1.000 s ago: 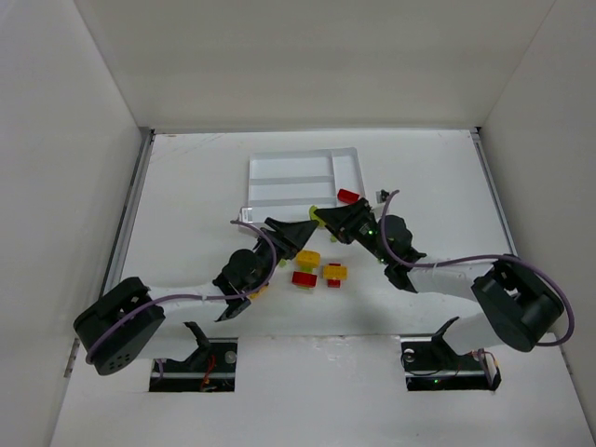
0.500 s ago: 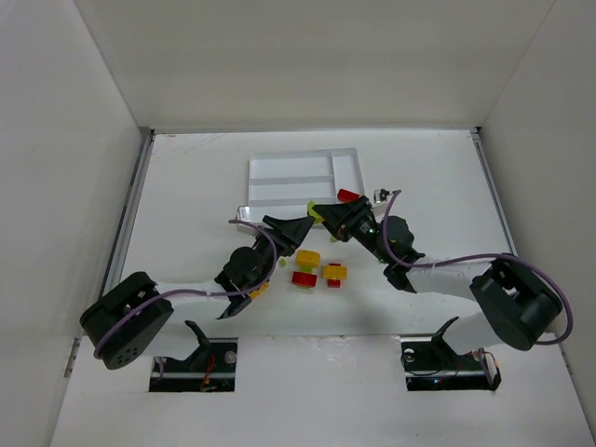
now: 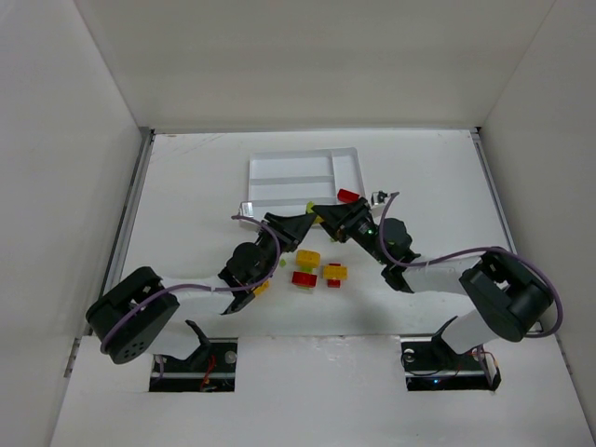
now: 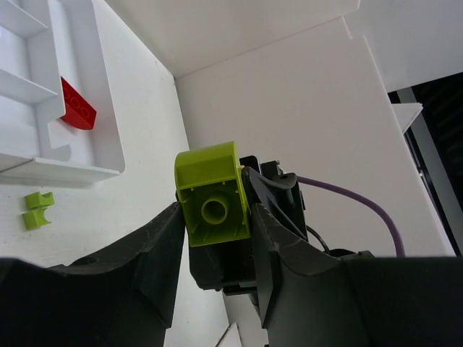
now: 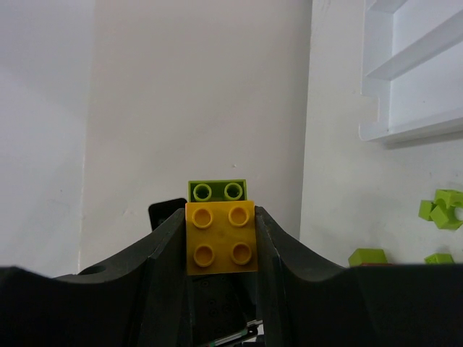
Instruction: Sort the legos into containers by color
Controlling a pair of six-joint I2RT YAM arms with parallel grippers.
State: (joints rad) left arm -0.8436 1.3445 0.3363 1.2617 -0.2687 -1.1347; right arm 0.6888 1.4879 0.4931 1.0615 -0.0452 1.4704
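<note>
Left fingers point(image 4: 155, 253) pinch the lime brick point(image 4: 213, 191); right fingers point(image 5: 163, 246) clamp the yellow brick point(image 5: 221, 237) joined to it

The left arm point(image 3: 191, 291) and the right arm point(image 3: 438, 277) bend inward so that the left gripper point(image 3: 307, 223) and the right gripper point(image 3: 326, 216) meet tip to tip, left jaws pressing a lime green brick point(image 4: 211, 195), right jaws clamping a yellow brick point(image 5: 221, 237).
</note>
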